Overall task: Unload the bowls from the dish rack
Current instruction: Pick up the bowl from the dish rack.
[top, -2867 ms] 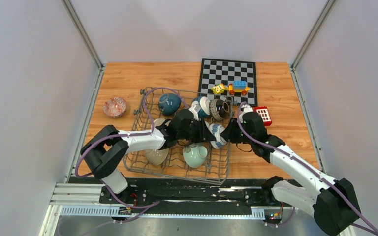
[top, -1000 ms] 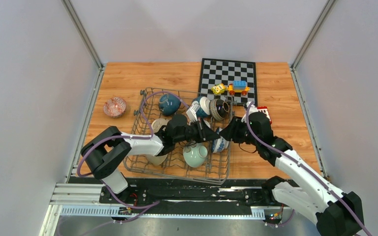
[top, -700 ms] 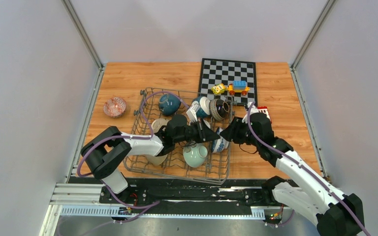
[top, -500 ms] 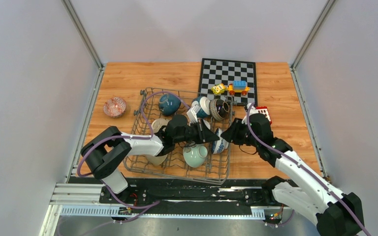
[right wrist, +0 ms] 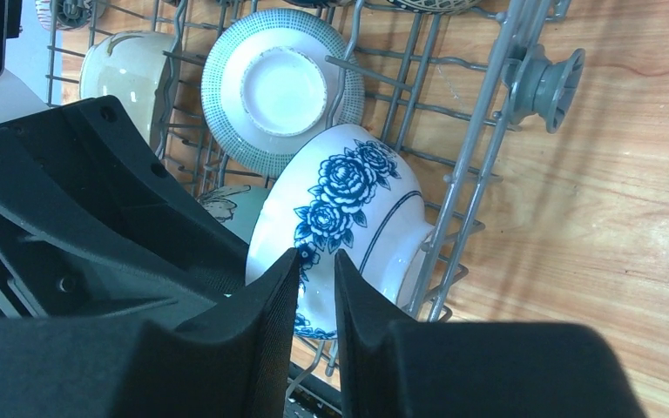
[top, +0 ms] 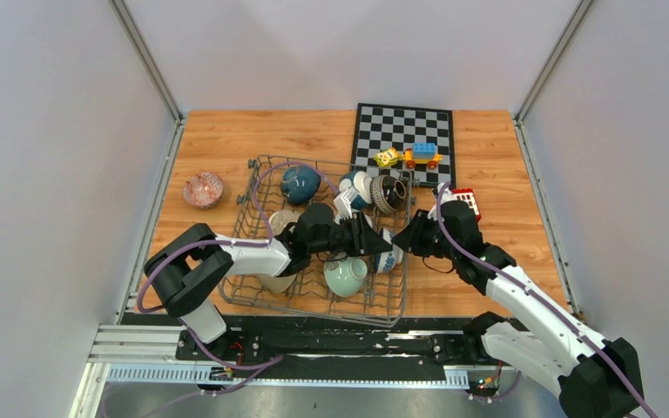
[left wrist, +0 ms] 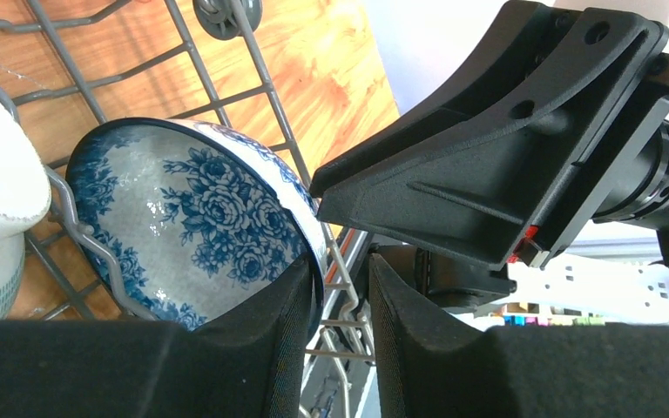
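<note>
Blue-flowered bowl (right wrist: 357, 218) in wire rack (right wrist: 544, 77), right gripper's fingertips at its outside; left gripper (left wrist: 341, 266) parted, astride its rim.

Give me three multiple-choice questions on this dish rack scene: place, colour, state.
1. Relative to the dish rack, the reddish bowl is: A inside; B on the table, left; C airborne.
2. The patterned bowl between the left tool and right tool shows: A red checks; B green dots; C blue flowers.
3. That bowl is: A tipped sideways in the rack; B upright on the table; C broken.
B, it sits on bare wood; C, both wrist views show flowers; A, it leans on the wires.
</note>
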You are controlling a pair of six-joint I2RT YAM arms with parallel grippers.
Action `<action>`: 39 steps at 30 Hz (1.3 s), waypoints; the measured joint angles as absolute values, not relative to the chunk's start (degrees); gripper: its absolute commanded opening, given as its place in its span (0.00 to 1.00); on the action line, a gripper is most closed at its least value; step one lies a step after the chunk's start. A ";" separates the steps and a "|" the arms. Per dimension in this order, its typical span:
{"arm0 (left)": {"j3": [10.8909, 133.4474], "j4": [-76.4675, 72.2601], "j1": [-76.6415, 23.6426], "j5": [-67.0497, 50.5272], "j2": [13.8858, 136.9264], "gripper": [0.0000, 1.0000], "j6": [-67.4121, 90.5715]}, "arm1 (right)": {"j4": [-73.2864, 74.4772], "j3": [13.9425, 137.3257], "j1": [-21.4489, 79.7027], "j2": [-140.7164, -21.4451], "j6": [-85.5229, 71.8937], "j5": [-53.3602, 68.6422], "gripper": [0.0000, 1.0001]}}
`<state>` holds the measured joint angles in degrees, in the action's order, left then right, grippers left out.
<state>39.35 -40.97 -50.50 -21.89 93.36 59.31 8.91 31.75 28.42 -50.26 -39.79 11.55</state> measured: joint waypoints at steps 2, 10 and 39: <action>39.59 -40.91 -50.52 -21.93 93.60 0.27 59.16 | 8.78 31.73 28.42 -50.26 -39.88 11.57 0.24; 40.23 -40.05 -50.85 -21.89 95.00 0.00 58.48 | 8.54 31.62 28.34 -50.28 -39.97 11.55 0.23; 46.61 -31.20 -51.27 -22.92 88.31 0.00 54.46 | 23.05 48.40 27.70 -37.28 -32.93 13.32 0.60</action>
<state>46.61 -31.20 -51.27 -22.92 88.31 54.46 23.05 48.40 27.70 -37.28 -32.93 13.32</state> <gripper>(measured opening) 0.020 0.607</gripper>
